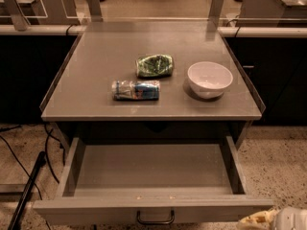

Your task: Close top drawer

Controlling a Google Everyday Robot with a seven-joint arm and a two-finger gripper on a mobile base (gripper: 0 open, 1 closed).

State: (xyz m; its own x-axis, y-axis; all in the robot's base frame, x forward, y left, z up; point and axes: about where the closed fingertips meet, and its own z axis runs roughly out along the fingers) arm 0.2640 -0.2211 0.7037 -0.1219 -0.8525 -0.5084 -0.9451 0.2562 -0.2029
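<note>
The top drawer (pixel 153 176) is pulled far out from under the grey tabletop (pixel 96 61); it is wide, shallow and empty inside. Its front panel (pixel 86 211) runs along the bottom of the view, with a dark wire pull handle (pixel 155 219) at its centre. My gripper (pixel 283 219) shows only as a pale part in the bottom right corner, just right of the drawer's front corner and apart from the handle.
On the tabletop lie a green crumpled bag (pixel 154 65), a flattened plastic bottle with a blue label (pixel 136 90) and a white bowl (pixel 209 79). Cables (pixel 14 157) and a dark pole (pixel 26 190) lie on the floor at left. Dark cabinets flank the table.
</note>
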